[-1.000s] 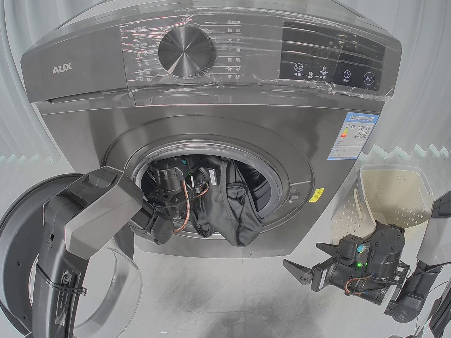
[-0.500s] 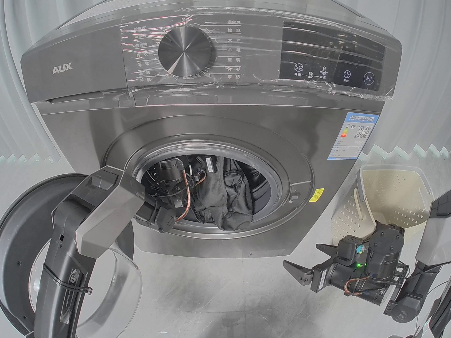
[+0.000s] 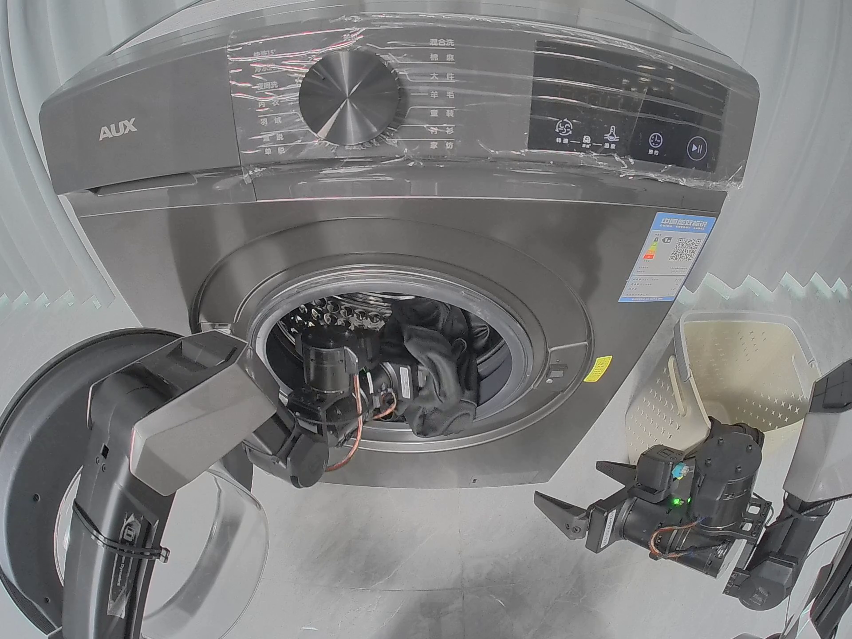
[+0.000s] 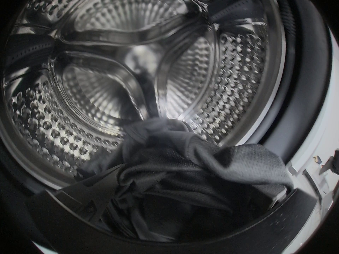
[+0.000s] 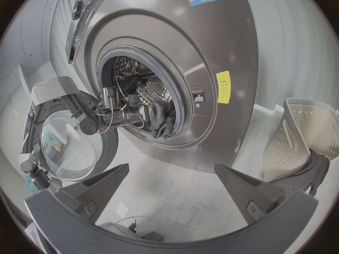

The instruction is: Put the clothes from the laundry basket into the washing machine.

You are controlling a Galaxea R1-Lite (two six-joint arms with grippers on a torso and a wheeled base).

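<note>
The washing machine [image 3: 399, 224] stands with its round opening uncovered. A dark garment [image 3: 435, 374] lies bunched on the lower rim of the drum opening, partly inside; it also shows as the garment [image 4: 197, 163] and the garment [image 5: 162, 119]. My left gripper [image 4: 169, 180] is at the mouth of the drum, open, with one finger [image 4: 95, 194] bare and the other under the cloth. My right gripper [image 3: 572, 490] hangs open and empty low on the right, in front of the laundry basket [image 3: 745, 374]. Another dark garment [image 5: 314, 173] hangs over the basket's edge.
The machine's door [image 3: 53, 454] is swung open to the left, behind my left arm; the door [image 5: 67, 149] has a clear bowl window. The steel drum [image 4: 106, 71] behind the cloth holds nothing else. Bare grey floor [image 3: 426, 543] lies between the machine and my right gripper.
My left arm rose into the opening, then dropped lower. The dark garment, which hung far over the rim, is now bunched higher at the drum mouth. The right arm stayed still.
</note>
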